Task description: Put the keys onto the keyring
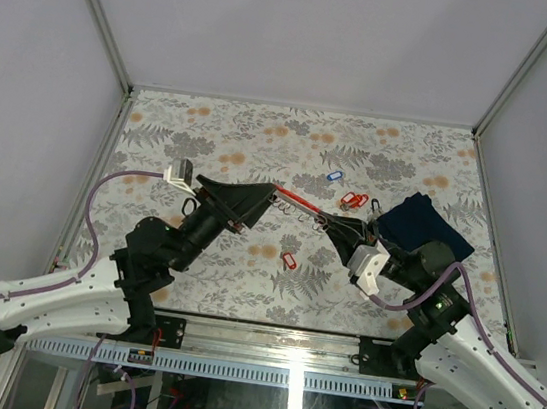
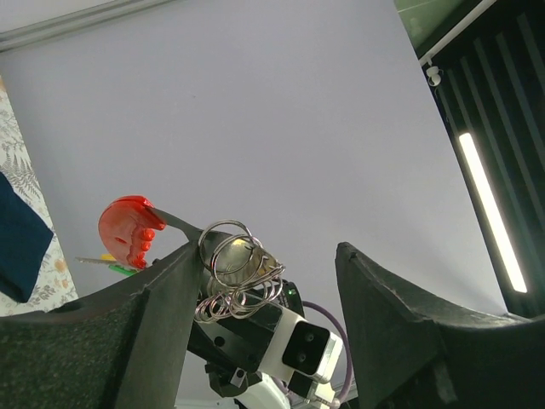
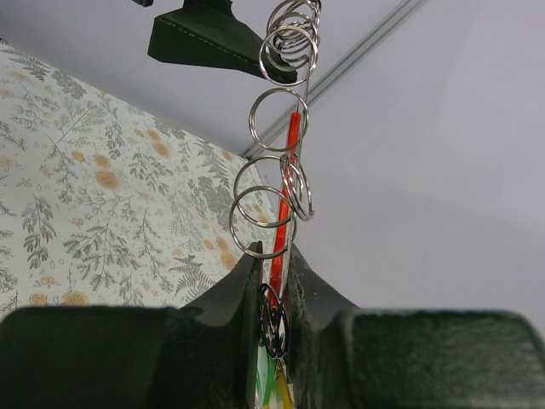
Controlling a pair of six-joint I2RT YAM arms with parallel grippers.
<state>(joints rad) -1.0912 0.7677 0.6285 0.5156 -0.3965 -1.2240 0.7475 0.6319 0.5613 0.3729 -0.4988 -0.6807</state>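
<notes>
Over the table (image 1: 161, 139), right claw (image 3: 274, 273) pinches a red rod (image 3: 294, 136) strung with rings (image 2: 241, 294); left claw (image 2: 272, 249) gapes, seemingly empty.

Red-tagged keys (image 1: 355, 199) on table (image 1: 161, 139), steel keyrings (image 2: 237, 271) strung on rod (image 1: 294, 199)

Keyrings (image 3: 251, 119) are showing as bright polished metal wire. Red strip (image 3: 294, 141) is looking smooth, glossy plastic. Right gripper (image 3: 274, 266) fingers (image 3: 204, 332) are reading matt black, grainy.
</notes>
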